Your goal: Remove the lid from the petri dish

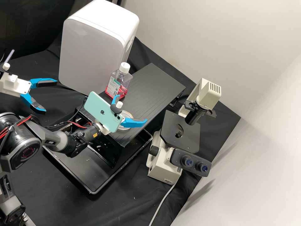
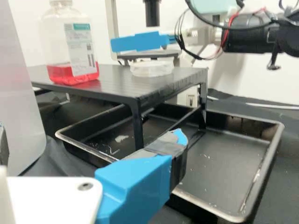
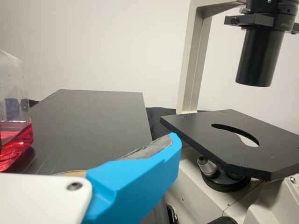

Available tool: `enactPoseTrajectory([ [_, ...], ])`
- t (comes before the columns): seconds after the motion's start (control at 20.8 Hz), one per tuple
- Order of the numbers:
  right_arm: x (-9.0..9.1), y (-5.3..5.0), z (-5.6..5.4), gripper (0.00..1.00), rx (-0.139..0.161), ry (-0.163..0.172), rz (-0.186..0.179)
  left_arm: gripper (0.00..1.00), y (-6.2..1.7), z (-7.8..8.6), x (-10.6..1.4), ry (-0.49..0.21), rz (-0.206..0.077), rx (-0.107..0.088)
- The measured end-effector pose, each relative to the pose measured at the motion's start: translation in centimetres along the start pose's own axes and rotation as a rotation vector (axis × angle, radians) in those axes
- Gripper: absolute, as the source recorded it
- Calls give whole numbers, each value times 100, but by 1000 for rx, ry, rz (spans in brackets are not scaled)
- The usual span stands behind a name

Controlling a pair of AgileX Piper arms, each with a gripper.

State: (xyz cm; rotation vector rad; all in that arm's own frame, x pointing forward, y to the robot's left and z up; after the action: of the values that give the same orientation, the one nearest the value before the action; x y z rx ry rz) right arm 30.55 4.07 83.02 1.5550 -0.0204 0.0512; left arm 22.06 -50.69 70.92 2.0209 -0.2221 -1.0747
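A clear petri dish (image 1: 126,116) sits on the near end of a black raised platform (image 1: 153,84). My right gripper (image 1: 129,111) hovers above it, with its blue fingers wide open. Seen from the left wrist, a blue finger (image 2: 139,42) lies over the lid, which sits just above the clear dish base (image 2: 152,69). The right wrist view catches one of its own fingers (image 3: 135,172) and a sliver of dish rim (image 3: 70,173). Far to the left, my left gripper (image 1: 49,95) hangs open and empty, away from the platform.
A flask of red liquid (image 1: 118,82) stands on the platform behind the dish. A black tray (image 1: 91,175) lies under the platform. A microscope (image 1: 185,131) stands to the right, a large white box (image 1: 94,40) at the back.
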Motion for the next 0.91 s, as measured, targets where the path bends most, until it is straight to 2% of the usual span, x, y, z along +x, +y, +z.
enactPoseTrajectory([
  [0.1, 0, 0, 0, 100, 0, 0, 0, 100, 6, 5, -20, 0, 1, -9],
  [0.48, -24, -12, 20, 100, 0, -4, -1, 100, 9, 7, -30, -3, 6, -9],
  [0.67, -161, -33, 83, 100, -1, -28, -12, 100, 9, 7, -30, -3, 6, -9],
  [0.91, -367, -60, 115, 100, -1, -27, -8, 100, 9, 7, -30, -3, 6, -9],
])
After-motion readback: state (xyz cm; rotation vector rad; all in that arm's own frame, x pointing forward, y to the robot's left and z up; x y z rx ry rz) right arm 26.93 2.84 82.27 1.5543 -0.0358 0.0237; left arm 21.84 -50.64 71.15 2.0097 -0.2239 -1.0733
